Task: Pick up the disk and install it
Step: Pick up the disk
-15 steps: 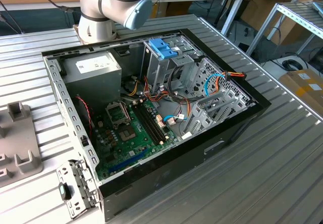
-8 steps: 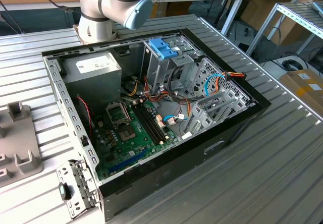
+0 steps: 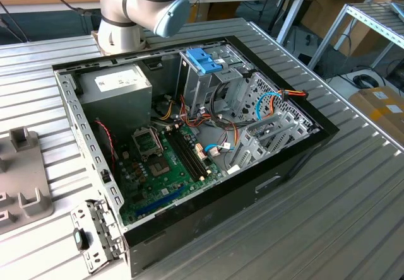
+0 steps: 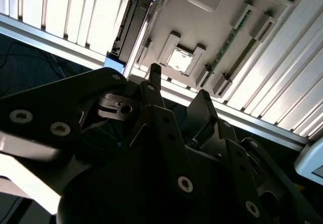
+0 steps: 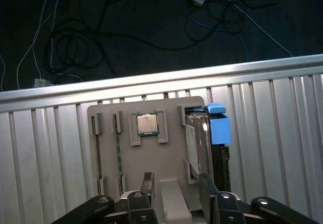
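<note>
— Pincer [image 5: 175, 184] first: how did it stand?
— It hung over the grey parts holder [image 5: 166, 158], fingers spread, nothing between them. Both wrist views showed that gap.
— And the disk?
— The disk [image 5: 194, 144] stood on edge in a slot at one side of the holder, with its light-blue carrier [image 5: 218, 129] around it. One fingertip was near it, but I saw no contact. A processor chip [image 5: 147, 124] and memory sticks [image 5: 117, 151] sat in the neighbouring slots.
— How far along was the job?
— Barely begun, by my reckoning: the disk was not yet lifted and not yet installed. In the exterior view, the open computer case [image 3: 208, 229] lay on the ribbed table [image 3: 353, 217], its drive cage [image 3: 202, 87] upright inside, and I saw no disk going in.
</note>
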Action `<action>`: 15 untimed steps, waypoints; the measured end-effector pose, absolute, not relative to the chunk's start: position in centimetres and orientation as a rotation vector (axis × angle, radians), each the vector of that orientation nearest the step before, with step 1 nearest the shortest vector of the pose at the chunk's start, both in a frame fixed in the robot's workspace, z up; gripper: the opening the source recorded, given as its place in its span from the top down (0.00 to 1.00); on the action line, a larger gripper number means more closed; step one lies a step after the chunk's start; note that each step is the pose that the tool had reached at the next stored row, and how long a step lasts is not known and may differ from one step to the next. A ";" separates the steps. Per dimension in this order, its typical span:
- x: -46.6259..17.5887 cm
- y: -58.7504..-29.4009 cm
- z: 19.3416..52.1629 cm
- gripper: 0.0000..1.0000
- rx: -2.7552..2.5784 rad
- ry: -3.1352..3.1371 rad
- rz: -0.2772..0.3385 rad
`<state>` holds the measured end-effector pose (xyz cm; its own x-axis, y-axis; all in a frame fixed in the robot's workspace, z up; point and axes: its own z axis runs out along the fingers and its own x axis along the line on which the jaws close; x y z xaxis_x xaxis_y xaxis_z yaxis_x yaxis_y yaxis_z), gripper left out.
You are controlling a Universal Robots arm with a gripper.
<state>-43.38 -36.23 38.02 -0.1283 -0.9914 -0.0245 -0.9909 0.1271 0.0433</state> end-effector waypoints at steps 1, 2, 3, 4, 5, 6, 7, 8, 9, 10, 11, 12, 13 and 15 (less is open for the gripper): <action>-43.4 -36.1 38.0 0.52 2.067 -2.351 -0.076; -43.4 -36.0 38.0 0.52 2.067 -2.351 -0.076; -43.4 -35.9 38.0 0.52 2.067 -2.351 -0.076; -43.4 -35.8 38.0 0.52 2.067 -2.351 -0.076; -43.4 -35.7 37.9 0.52 2.067 -2.351 -0.076; -43.5 -35.4 37.8 0.52 2.067 -2.351 -0.076; -43.5 -35.1 37.7 0.52 2.067 -2.351 -0.076; -43.6 -35.1 37.7 0.52 2.067 -2.351 -0.076; -43.7 -35.0 37.6 0.52 2.067 -2.351 -0.076; -43.8 -35.0 37.6 0.52 2.067 -2.351 -0.076; -43.9 -35.0 37.6 0.52 2.067 -2.351 -0.076; -43.9 -35.0 37.6 0.52 2.067 -2.351 -0.076; -43.9 -34.9 37.5 0.52 2.067 -2.351 -0.076; -44.0 -34.9 37.5 0.52 2.067 -2.351 -0.076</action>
